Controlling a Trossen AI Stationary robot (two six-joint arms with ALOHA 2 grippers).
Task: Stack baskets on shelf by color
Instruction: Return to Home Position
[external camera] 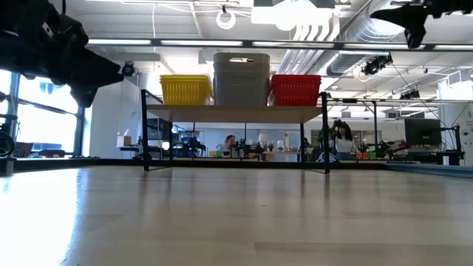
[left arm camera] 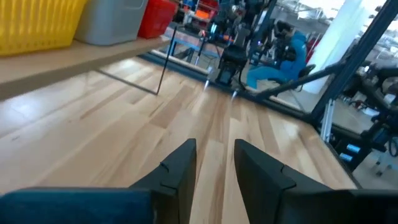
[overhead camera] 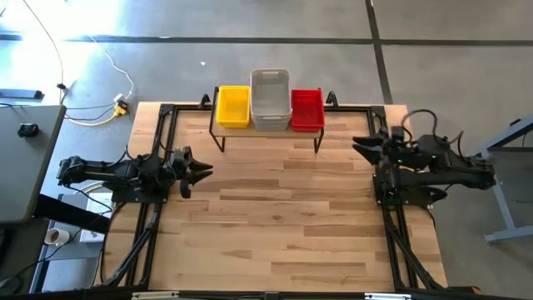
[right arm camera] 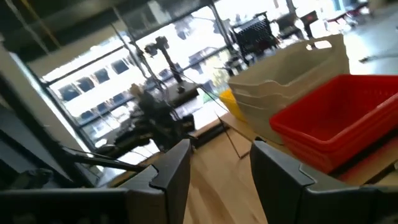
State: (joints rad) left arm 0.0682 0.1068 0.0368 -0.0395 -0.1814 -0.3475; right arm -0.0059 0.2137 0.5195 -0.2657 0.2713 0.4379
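Surface: pale wood planks, smooth, slight sheen. Shelf: wood top, thin blk metal legs. Baskets: plastic; yellow & red w/ mesh walls.

The shelf is standing at the counter's far edge, midway across. Three basket stacks are sitting side by side on it: the left stack, the middle stack and the right stack. The left pincer is hanging over the counter's left side and the right pincer over its right side, both nearer than the shelf.
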